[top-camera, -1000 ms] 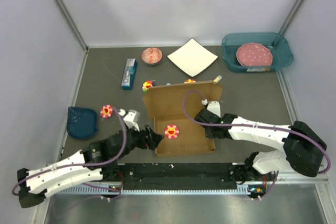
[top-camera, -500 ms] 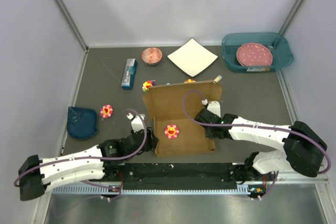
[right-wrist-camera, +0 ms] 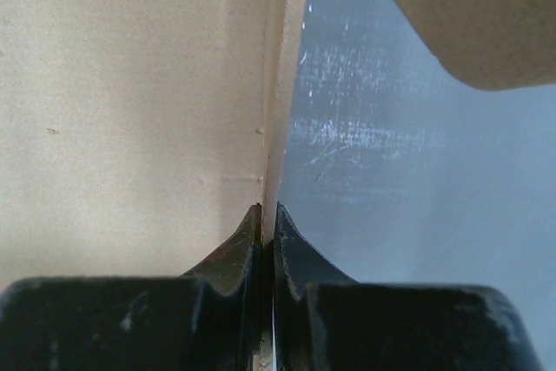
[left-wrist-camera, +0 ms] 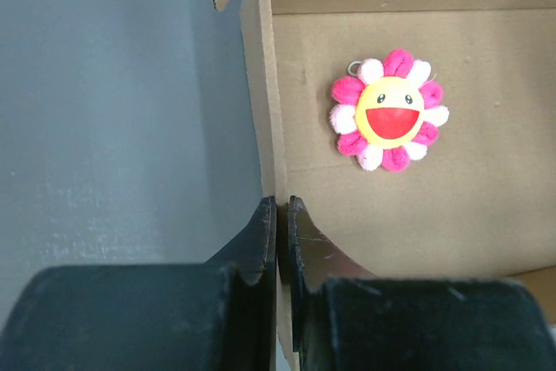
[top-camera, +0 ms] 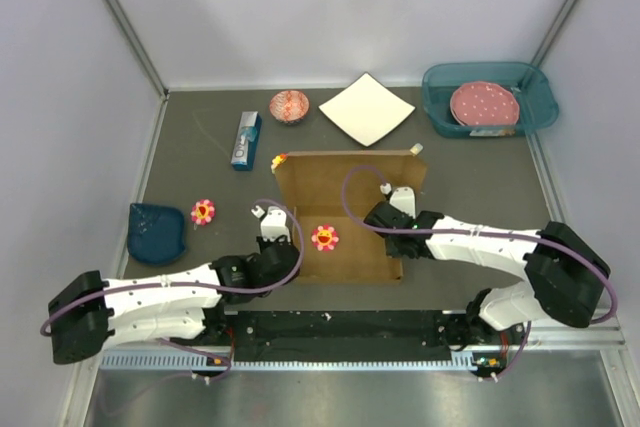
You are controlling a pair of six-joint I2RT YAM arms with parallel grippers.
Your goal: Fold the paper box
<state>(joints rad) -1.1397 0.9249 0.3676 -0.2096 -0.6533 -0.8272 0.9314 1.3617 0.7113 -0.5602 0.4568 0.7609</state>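
Now that the left end effector point(left-wrist-camera: 281, 206) has pinched shut on the left wall of the paper box point(top-camera: 345, 187), lying centrally on the table point(top-camera: 200, 167), both walls are clamped, the right end effector point(right-wrist-camera: 268, 212) seemingly gripping the opposite one, ready for folding.

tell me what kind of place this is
Probably a robot lab test cell: plain grey walls box in a dark table, a left arm and right arm are bolted at its near edge, and props like a plush flower and teal bin lie around the paper box.
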